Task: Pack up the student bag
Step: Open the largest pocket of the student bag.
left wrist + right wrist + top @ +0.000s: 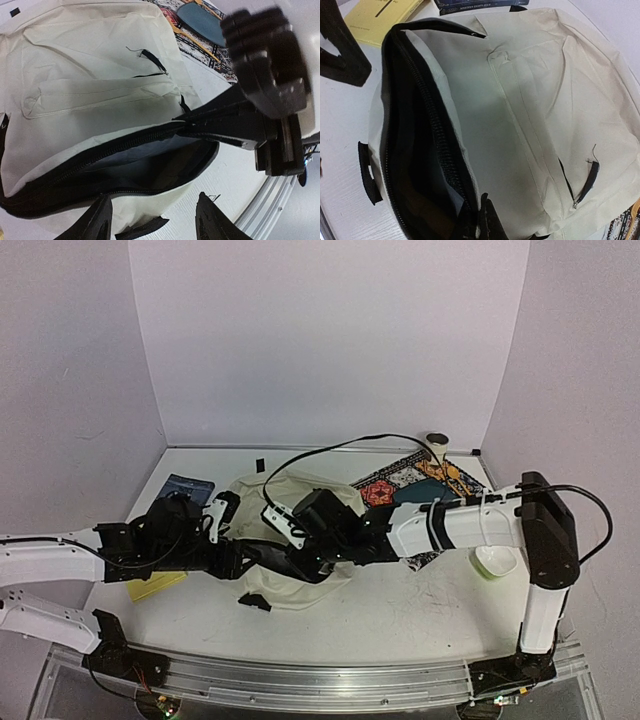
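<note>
The student bag (285, 585), cream fabric with black zips, lies flat mid-table with its main zip open and a dark inside (150, 167). My right gripper (482, 220) is shut on the upper edge of that opening; in the left wrist view it (182, 125) pinches the zip edge and holds it up. My left gripper (152, 200) stands open just outside the bag's lower edge, with a black strap end (142, 228) lying between its fingers, untouched. The front pocket zip (585, 185) is closed.
A yellow book (380, 17) and a dark blue book (475, 5) lie left of the bag. A patterned mat (420, 480) lies behind my right arm, a small green-and-white bowl (495, 560) to its right. The table's front rail (280, 200) is close.
</note>
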`<action>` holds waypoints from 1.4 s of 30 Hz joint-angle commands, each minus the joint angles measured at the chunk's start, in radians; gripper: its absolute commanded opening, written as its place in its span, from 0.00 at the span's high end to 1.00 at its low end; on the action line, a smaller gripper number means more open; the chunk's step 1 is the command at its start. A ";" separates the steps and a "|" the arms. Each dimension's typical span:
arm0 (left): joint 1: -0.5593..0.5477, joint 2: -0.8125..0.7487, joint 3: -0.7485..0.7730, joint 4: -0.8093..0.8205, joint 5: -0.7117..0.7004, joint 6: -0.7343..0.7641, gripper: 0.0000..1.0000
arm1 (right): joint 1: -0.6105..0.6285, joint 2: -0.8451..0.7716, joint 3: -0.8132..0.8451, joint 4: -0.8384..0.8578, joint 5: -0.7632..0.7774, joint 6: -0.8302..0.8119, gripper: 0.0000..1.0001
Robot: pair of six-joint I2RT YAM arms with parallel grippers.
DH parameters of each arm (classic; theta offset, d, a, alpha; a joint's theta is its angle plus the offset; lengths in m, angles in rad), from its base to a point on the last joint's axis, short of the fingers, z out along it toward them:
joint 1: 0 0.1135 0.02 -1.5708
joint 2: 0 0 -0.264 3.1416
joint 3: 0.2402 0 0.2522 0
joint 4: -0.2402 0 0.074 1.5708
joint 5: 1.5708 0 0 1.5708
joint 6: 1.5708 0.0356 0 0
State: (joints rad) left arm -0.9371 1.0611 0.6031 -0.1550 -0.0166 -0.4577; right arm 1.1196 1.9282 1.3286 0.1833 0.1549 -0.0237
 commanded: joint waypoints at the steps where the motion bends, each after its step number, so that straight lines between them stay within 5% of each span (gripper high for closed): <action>1: -0.003 0.042 0.040 0.102 0.062 0.200 0.42 | -0.018 -0.091 -0.005 0.013 0.031 0.070 1.00; 10: -0.002 0.211 0.003 0.237 0.083 0.236 0.44 | -0.041 -0.124 -0.014 0.036 0.031 0.079 1.00; 15: -0.008 0.288 -0.029 0.250 0.170 0.168 0.52 | -0.062 -0.123 -0.011 0.039 0.055 0.089 1.00; 31: -0.157 0.214 -0.267 0.304 0.112 -0.147 0.67 | -0.126 -0.156 -0.065 0.096 0.177 0.181 1.00; 38: -0.154 0.099 -0.221 0.280 -0.004 -0.198 0.49 | -0.126 -0.182 -0.124 0.153 0.008 0.148 1.00; 42: -0.155 0.035 -0.119 0.126 -0.142 -0.208 0.36 | -0.124 -0.176 -0.147 0.150 -0.023 0.159 1.00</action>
State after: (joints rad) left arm -1.0892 1.1679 0.3713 0.1012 0.0069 -0.6346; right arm 1.0017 1.7916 1.2066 0.3039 0.1777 0.1282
